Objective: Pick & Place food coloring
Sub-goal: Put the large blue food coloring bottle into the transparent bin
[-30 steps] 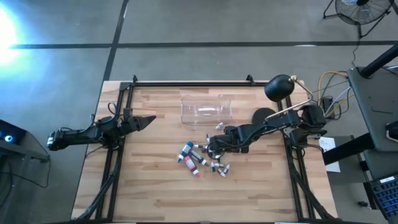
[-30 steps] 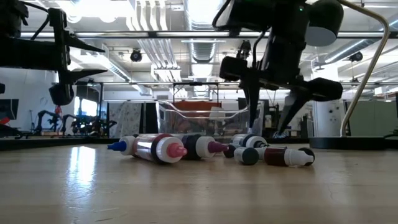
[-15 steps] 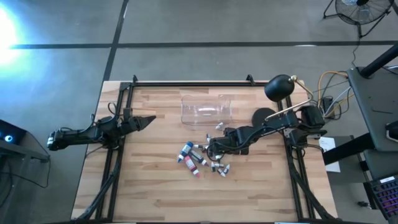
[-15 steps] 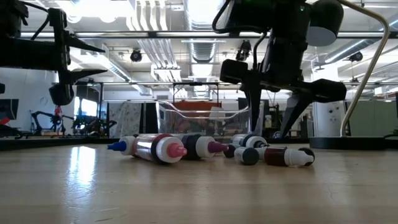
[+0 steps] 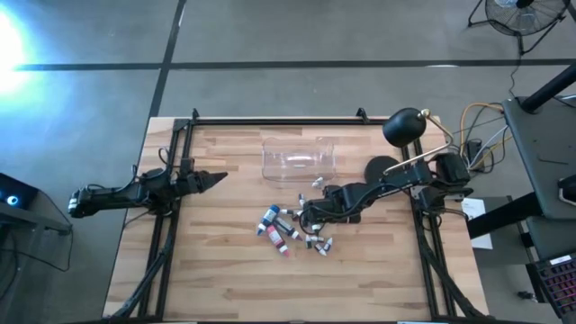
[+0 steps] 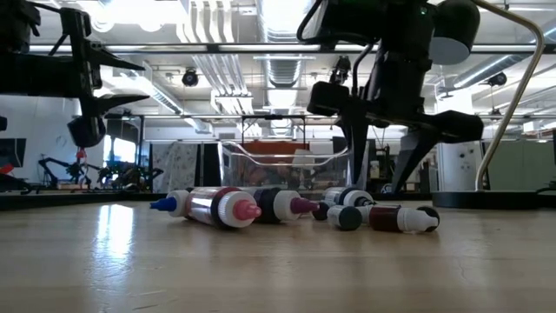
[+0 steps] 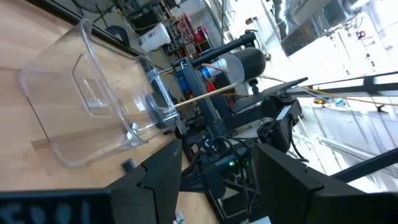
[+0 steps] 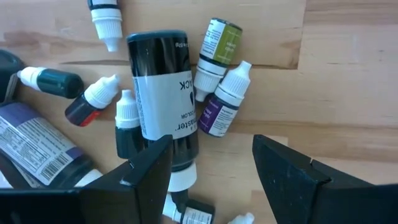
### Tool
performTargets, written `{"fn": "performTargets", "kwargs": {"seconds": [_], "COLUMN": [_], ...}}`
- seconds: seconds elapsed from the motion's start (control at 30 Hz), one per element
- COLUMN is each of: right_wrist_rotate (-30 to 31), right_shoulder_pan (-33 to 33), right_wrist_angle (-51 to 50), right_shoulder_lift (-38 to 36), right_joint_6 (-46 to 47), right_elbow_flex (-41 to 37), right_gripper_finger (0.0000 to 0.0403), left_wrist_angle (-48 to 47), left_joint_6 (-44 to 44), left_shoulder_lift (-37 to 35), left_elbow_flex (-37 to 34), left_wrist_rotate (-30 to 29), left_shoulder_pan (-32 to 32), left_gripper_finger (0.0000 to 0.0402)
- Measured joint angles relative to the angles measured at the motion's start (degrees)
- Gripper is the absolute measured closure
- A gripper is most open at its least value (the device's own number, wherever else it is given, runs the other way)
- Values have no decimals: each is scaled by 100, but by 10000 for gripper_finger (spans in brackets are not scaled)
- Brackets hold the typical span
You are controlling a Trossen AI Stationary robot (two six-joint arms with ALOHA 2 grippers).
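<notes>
The food coloring bottles (image 5: 290, 229) lie on their sides in a loose heap at the table's middle, with one stray bottle (image 5: 317, 183) nearer the clear box. In the right wrist view a large black bottle (image 8: 163, 99), a green-labelled one (image 8: 221, 45), a purple one (image 8: 219, 111) and a small red one (image 8: 88, 104) lie close together. My right gripper (image 5: 310, 214) hangs open just above the heap, its fingers (image 6: 356, 156) clear of the bottles (image 6: 234, 207). My left gripper (image 5: 212, 179) waits open at the table's left side.
A clear rectangular plastic box (image 5: 299, 157) stands beyond the heap toward the far edge, also seen in the left wrist view (image 7: 93, 106). A black lamp-like head (image 5: 405, 126) on a thin rod, with a round base (image 5: 382, 168), stands at the far right. A black frame (image 5: 270, 121) borders the table.
My right gripper has kept still over the heap of bottles, staying open. The bottles have not moved.
</notes>
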Motion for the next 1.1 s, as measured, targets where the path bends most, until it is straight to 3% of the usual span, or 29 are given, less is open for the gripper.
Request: {"fn": "performTargets", "kwargs": {"seconds": [0.4, 0.63, 0.9, 0.97, 1.1], "right_wrist_rotate": [-8, -12, -216, -214, -207], "right_shoulder_pan": [29, 28, 26, 15, -49], "right_wrist_angle": [-25, -27, -358, -525, -831], "right_shoulder_lift": [-17, -17, -17, -17, -17], "right_joint_6": [-144, -295, -1070, -1453, -2126], "right_elbow_flex": [0, 0, -2, -2, -41], "right_gripper_finger": [188, 188, 188, 188, 188], "left_wrist_angle": [-330, -1227, -1941, -1942, -1950], "left_joint_6": [-146, 329, 663, 631, 327], "left_shoulder_lift": [207, 972, 2081, 2389, 3069], "left_elbow_flex": [74, 716, 1489, 1668, 2040], "left_wrist_rotate": [363, 390, 1023, 887, -19], "left_shoulder_pan": [0, -2, -165, -351, -978], "left_gripper_finger": [232, 237, 237, 237, 237]}}
